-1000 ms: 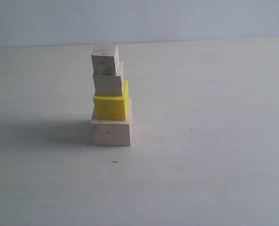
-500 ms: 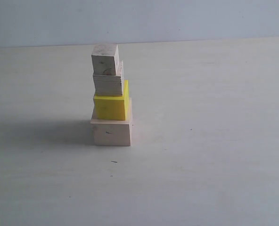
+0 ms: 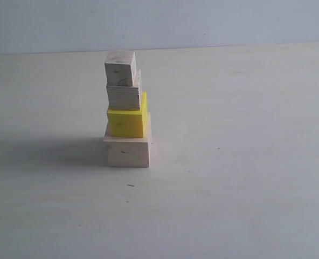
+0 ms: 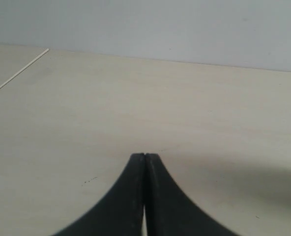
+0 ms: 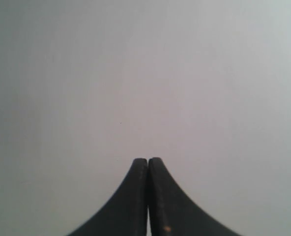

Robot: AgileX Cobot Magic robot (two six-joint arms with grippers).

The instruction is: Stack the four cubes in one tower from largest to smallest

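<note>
In the exterior view a tower of four cubes stands left of centre on the pale table. The large pale wood cube (image 3: 127, 151) is the base. On it sits the yellow cube (image 3: 126, 122), then the medium wood cube (image 3: 123, 96), with the small wood cube (image 3: 119, 68) on top. Neither arm shows in the exterior view. My left gripper (image 4: 144, 155) is shut with nothing in it, over bare table, and no cube shows in its view. My right gripper (image 5: 148, 160) is shut and empty too, facing a plain grey surface.
The pale table (image 3: 245, 162) stretches all round the tower, and a grey wall (image 3: 202, 21) rises behind its far edge. The tower's shadow (image 3: 46, 151) falls to the left. A thin light line (image 4: 17, 73) crosses the table in the left wrist view.
</note>
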